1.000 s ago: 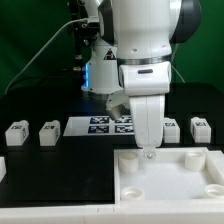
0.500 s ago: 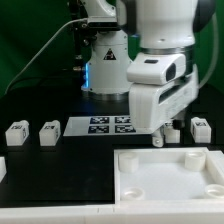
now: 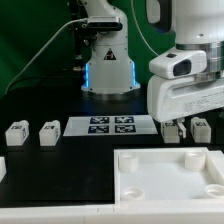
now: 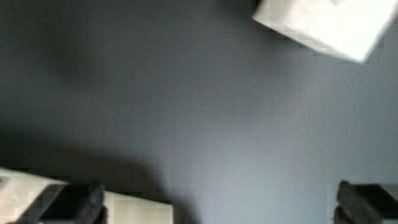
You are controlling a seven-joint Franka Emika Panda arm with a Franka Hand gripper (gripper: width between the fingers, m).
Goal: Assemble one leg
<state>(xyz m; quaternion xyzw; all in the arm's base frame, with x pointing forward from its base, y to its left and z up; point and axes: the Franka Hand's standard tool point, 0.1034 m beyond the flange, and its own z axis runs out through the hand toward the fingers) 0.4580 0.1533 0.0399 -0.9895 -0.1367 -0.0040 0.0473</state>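
Note:
Two legs, small white tagged blocks, stand at the exterior view's left [image 3: 15,133] [image 3: 49,132]. Another leg [image 3: 204,128] stands at the right, partly hidden behind my gripper [image 3: 181,131]. The gripper hangs low over the black table at the right, behind the large white board with holes [image 3: 170,180]. In the wrist view the gripper [image 4: 221,205] is open, its fingers [image 4: 71,205] wide apart, with mostly dark table between them. A white edge [image 4: 134,207] lies beside one finger; I cannot tell what it is.
The marker board [image 3: 110,125] lies flat at mid table. The robot base [image 3: 105,60] stands behind it before a green backdrop. A white corner [image 4: 324,27] shows in the wrist view.
The arm has swung to the exterior view's right, from above the large board's far edge to the legs at the right. The jaws stay open.

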